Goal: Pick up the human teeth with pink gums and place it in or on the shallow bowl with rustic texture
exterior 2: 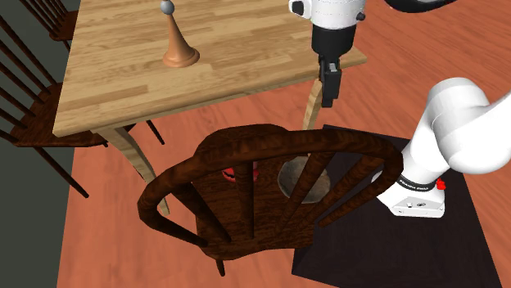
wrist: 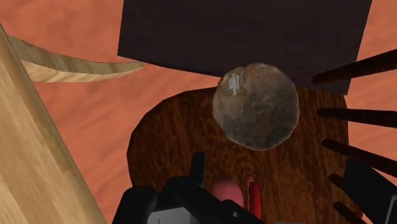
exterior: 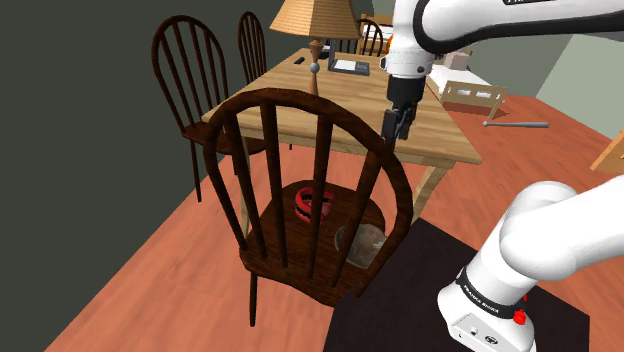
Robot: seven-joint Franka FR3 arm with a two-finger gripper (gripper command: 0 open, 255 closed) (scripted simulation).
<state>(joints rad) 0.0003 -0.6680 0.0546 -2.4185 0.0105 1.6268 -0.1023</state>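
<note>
**Over the seat (wrist: 165,140): gripper (exterior: 397,128) hanging empty**

You are seeing its fingers standing apart, clasping nothing, above the seat. Teeth (exterior: 315,203) are lying on the seat, and the bowl (exterior: 365,243) is sitting near them, not touching.

Teeth (exterior: 304,205): mostly behind chair spindles (exterior: 320,160) in shoulder view; tooth detail too small to read. Second exterior view: red sliver past chair back. Wrist view: cut by bottom edge. Bowl (exterior: 373,240): partly masked by spindles. Lamp (exterior: 312,15): shade clipped at top edge.
</note>
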